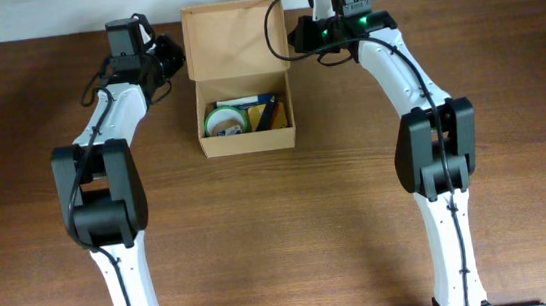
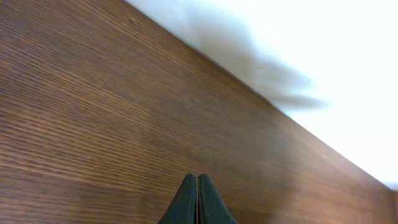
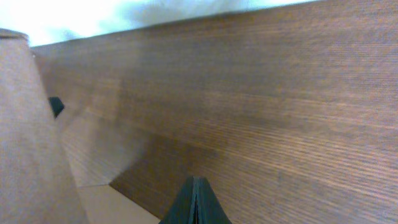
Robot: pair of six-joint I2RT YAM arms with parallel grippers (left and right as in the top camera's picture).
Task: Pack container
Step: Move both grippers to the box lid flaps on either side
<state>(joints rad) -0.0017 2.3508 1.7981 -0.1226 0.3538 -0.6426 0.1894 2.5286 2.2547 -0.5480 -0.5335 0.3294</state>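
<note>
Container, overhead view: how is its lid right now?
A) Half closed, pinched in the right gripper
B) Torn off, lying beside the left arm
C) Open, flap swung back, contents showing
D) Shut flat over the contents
C: the container has its flap lid swung back clear of the opening, and a tape roll shows inside; neither gripper holds the flap.

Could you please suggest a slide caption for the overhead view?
Open cardboard box holding a tape roll and pens, flanked by the shut left tool and right tool.
</note>
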